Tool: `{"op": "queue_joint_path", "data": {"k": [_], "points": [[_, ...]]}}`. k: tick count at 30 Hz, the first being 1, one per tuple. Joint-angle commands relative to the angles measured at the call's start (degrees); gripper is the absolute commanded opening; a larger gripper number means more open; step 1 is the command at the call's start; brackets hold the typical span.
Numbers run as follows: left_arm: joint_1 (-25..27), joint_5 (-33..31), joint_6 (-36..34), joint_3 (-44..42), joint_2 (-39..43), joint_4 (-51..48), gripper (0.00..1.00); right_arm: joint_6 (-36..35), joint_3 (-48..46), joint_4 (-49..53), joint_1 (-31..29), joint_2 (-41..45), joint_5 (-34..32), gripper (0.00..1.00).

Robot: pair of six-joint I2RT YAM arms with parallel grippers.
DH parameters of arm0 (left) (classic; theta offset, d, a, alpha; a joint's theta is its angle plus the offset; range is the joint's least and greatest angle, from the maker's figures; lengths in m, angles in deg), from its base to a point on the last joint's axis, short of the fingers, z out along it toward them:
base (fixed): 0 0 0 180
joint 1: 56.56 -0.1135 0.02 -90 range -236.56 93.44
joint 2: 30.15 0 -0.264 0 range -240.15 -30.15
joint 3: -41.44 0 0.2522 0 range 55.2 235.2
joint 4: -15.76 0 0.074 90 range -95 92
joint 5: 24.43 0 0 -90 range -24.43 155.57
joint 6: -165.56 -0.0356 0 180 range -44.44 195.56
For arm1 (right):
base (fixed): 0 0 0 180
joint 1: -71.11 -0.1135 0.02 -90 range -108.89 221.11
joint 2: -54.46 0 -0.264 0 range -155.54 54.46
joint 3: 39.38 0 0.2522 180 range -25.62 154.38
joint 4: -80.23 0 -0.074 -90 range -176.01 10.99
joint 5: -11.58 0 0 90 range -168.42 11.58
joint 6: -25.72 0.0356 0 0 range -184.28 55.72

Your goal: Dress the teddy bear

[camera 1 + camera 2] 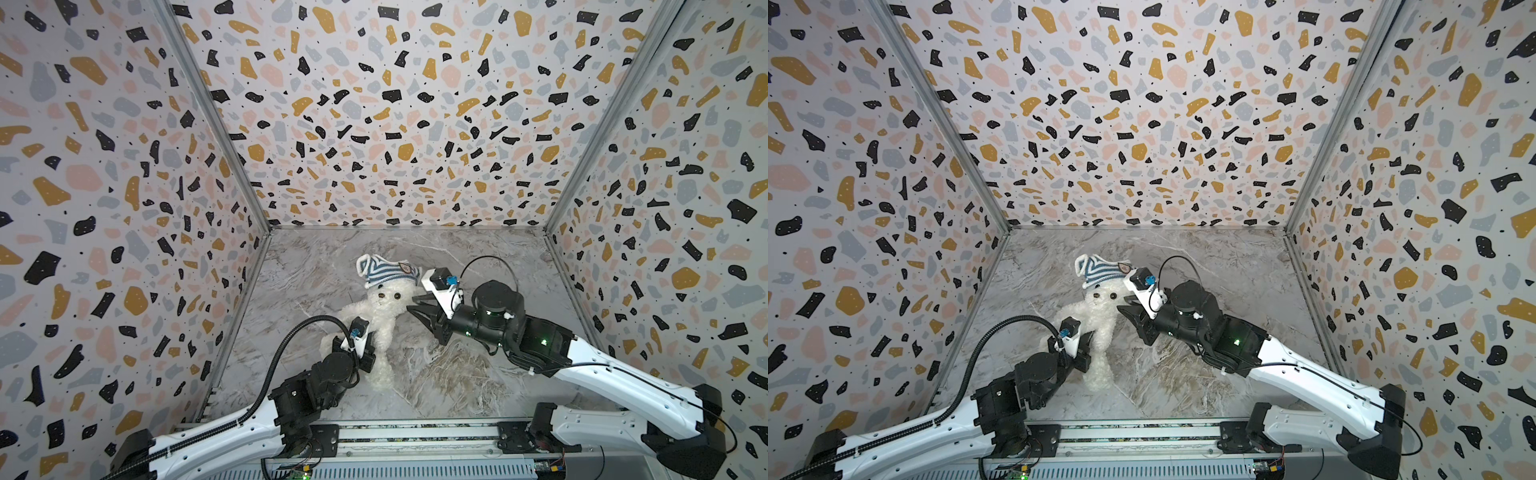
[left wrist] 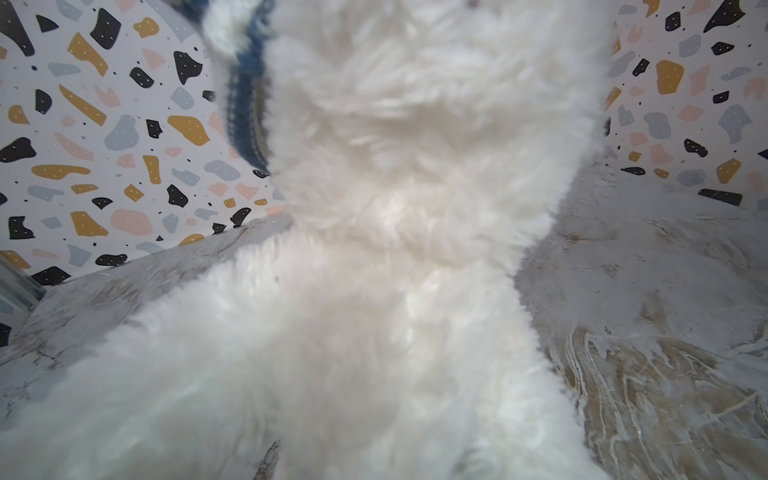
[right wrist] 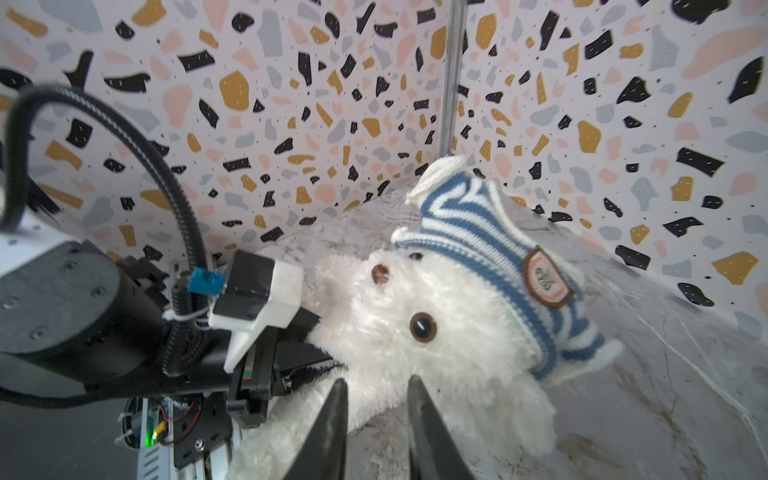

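The cream-white teddy bear (image 1: 380, 320) (image 1: 1100, 316) is held upright above the marble floor, left of the middle. A blue-and-white striped shirt (image 1: 388, 270) (image 3: 490, 245) with a badge sits bunched over the top of its head like a cap. My left gripper (image 1: 369, 353) (image 1: 1084, 349) (image 3: 307, 336) is shut on the bear's fur at its body, below the chin. In the left wrist view fur (image 2: 395, 249) hides its jaws. My right gripper (image 1: 411, 303) (image 3: 377, 386) stands open just to the right of the bear's head, with nothing between its fingers.
Terrazzo-patterned walls (image 1: 124, 208) close the marble floor (image 1: 478, 365) on three sides. A metal rail (image 1: 415, 432) with the two arm bases runs along the front edge. The left arm's black cable hose (image 1: 291, 332) arches beside the bear.
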Motion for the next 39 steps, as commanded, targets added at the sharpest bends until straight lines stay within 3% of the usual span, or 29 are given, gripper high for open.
{"op": "queue_joint_path", "data": {"k": [1,4,9,15,22,29,39], "points": [[1.05,-3.23,-3.15,2.50,1.22,3.00,0.00,-1.32,6.96,4.09,1.03,1.17,-6.70,0.39],[2.83,-5.08,-4.11,2.78,2.25,2.04,0.00,-1.97,14.41,10.27,7.46,-2.55,-4.32,0.41],[6.36,-7.12,-5.08,3.94,1.66,0.90,0.00,-4.60,25.13,16.64,21.40,-12.62,9.79,0.41],[9.51,-7.89,-5.94,6.49,-0.06,-1.06,0.00,-11.30,34.31,19.85,28.73,-25.05,22.50,0.41],[10.92,-8.57,-6.61,8.72,-3.70,-2.20,0.00,-15.32,36.10,23.75,30.47,-30.69,31.90,0.41],[10.93,-7.91,-8.15,9.47,-5.44,-1.23,0.00,-15.81,25.84,20.21,30.41,-23.97,37.88,0.43],[10.94,-6.49,-10.24,10.17,-6.48,0.39,0.00,-16.72,19.61,21.91,30.26,-17.53,41.99,0.43]]}}
